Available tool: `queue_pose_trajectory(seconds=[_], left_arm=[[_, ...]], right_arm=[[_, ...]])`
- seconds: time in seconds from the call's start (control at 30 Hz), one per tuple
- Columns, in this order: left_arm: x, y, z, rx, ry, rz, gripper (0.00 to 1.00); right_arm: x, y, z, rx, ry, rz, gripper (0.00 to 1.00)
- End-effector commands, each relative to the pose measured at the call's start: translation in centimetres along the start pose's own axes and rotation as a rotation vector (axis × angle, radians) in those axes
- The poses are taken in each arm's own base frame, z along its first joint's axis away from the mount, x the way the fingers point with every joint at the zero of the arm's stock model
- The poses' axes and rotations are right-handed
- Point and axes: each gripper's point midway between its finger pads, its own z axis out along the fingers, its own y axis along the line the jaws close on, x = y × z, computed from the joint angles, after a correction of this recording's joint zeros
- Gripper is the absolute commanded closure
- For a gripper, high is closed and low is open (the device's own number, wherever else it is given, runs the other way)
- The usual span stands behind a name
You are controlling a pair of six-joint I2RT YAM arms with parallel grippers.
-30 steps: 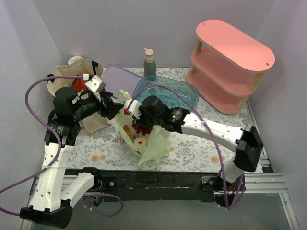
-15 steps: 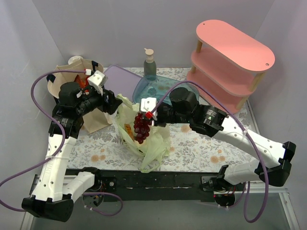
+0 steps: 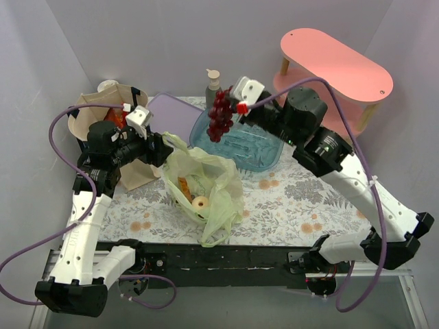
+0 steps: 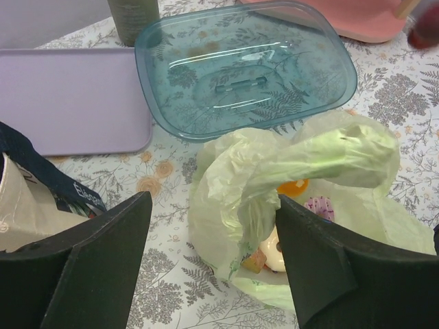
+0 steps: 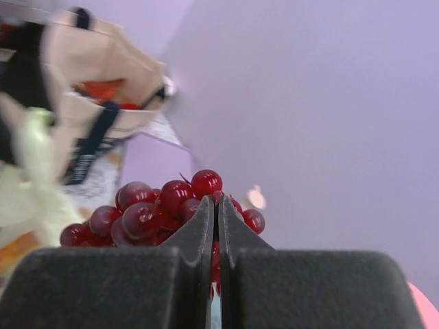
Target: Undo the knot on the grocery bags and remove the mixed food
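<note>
The pale-green plastic bag [image 3: 218, 184] lies open at the table's middle; no tied knot shows. Inside are an orange fruit [image 4: 295, 186], a purple-sprinkled piece [image 4: 319, 208] and a pale round piece [image 3: 200, 203]. My right gripper [image 3: 228, 103] is shut on the stem of the dark red grapes [image 3: 219, 118], held in the air above the clear blue tray [image 3: 264, 152]; the grapes [image 5: 144, 212] also show low in the right wrist view, just beyond my fingertips [image 5: 217, 202]. My left gripper [image 3: 163, 147] is open at the bag's left edge, and a bag flap [image 4: 254, 199] hangs between its jaws [image 4: 212, 274].
The beige canvas tote [image 3: 92, 110] with navy handles stands at back left, a red packet [image 3: 113, 121] showing inside. A lilac flat board [image 3: 171, 113] lies beside the tray. A pump bottle [image 3: 214, 92] stands behind it. A pink shelf [image 3: 329, 82] stands at back right.
My right gripper lifted the grapes out of the green bag and carried them up and back over the blue tray. The left arm has hardly moved.
</note>
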Motion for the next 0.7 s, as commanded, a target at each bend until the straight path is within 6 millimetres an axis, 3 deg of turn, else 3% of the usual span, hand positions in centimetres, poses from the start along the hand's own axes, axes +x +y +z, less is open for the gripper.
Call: queue_pose_trajectory(seconds=[0.0,0.03,0.1,0.17,0.3,0.33,0.5,0.67], left_arm=[[0.1,-0.2,-0.6,0.014,-0.007,-0.012,0.28],[0.1,-0.2,-0.7,0.015,-0.006,-0.019,0.28],[-0.1,0.0,-0.8,0.012,-0.010,-0.026,0.28],[-0.2,0.2,-0.8,0.007,-0.004,-0.032,0.28],[-0.3,0.5,-1.0,0.000,-0.004,-0.028,0.28],[-0.2,0.7,-1.1,-0.005,-0.001,-0.033,0.28],[0.2,1.0,-1.4,-0.015,0.007,-0.039,0.28],[0.2,1.1,-1.3,-0.014,0.013,-0.044,0.28]], right_arm=[[1.6,-8.9,1.3,0.269,0.018,-0.008,0.99],[3.8,-8.8,2.7,0.257,0.070,0.008,0.99],[5.2,-10.2,3.2,0.295,0.112,0.043,0.99],[8.2,-10.5,4.6,0.302,0.174,0.078,0.99],[13.2,-10.1,6.8,0.297,0.268,0.109,0.99],[15.0,-9.6,7.7,0.285,0.294,0.123,0.99],[18.8,-8.1,10.6,0.243,0.321,0.185,0.99],[24.6,-5.7,13.2,0.206,0.413,0.246,0.99]])
